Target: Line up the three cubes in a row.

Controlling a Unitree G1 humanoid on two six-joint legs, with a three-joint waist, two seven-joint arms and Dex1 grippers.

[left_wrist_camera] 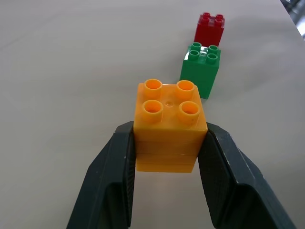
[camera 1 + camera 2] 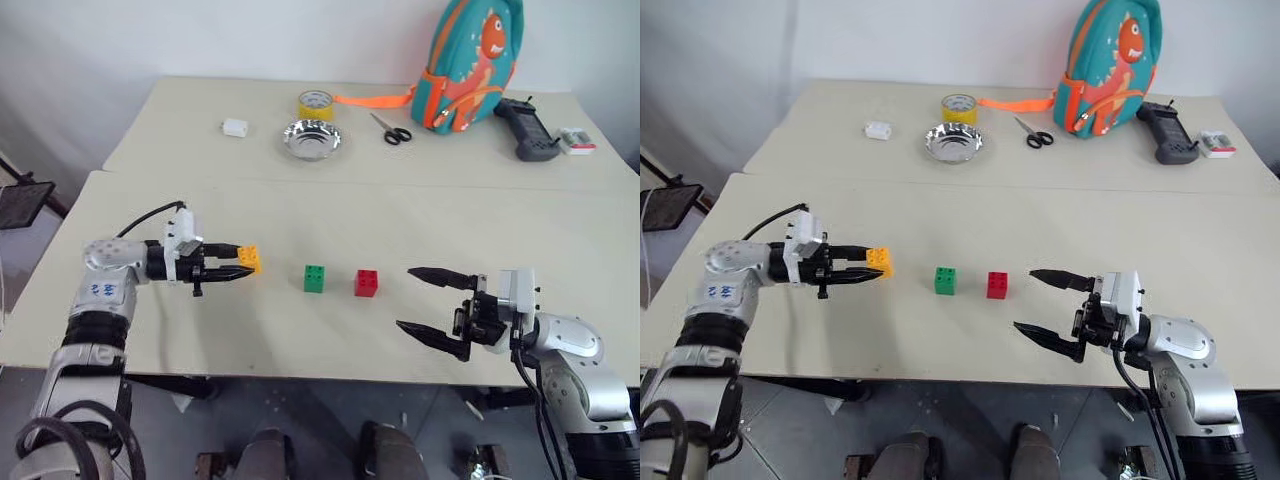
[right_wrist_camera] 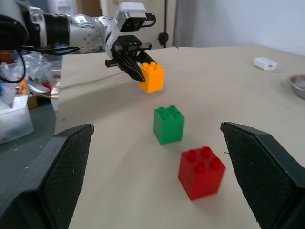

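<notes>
Left wrist view has the left gripper [image 1: 167,157] clamped on the yellow-orange cube's [image 1: 169,124] flat sides (probably light, rigid, slick plastic), near the green cube [image 2: 315,278] and red cube [image 2: 366,283]. Right gripper [image 2: 432,312] hangs wide open, empty.

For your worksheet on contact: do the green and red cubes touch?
Apart. The left eye view shows bare table between the green cube and the red cube.

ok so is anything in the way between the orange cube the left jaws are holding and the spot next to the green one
Nothing visible. The left gripper is shut on the yellow-orange cube, and only bare table lies between it and the green cube, with the red cube beyond. The open right gripper sits past the red one.
</notes>
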